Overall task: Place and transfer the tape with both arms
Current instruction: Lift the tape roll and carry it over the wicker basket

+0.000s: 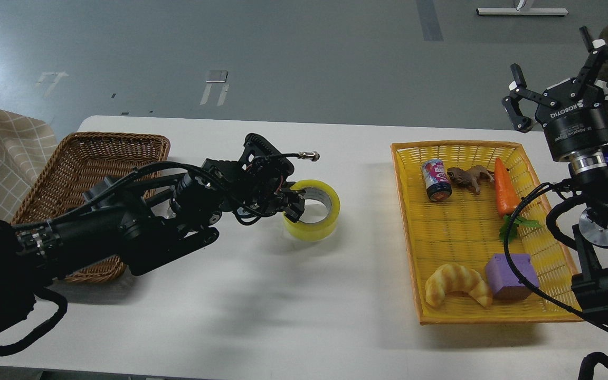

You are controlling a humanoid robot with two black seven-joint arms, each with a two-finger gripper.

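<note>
Tape, a wide roll of translucent yellow packing tape with a grey-white core, lay flat on the smooth white table between a brown wicker basket and a yellow woven tray. My left gripper pinched its near wall, one finger inside the core. I judged a firm, level grip best. My right gripper hung raised, fingers spread wide.

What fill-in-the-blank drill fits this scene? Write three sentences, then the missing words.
1. The left gripper holds the rim of the tape, which sits on the white ____.
2. The right gripper is raised, its fingers ____.
3. In the yellow tray, the croissant lies beside a ____ block.

Missing words: table; open; purple
</note>
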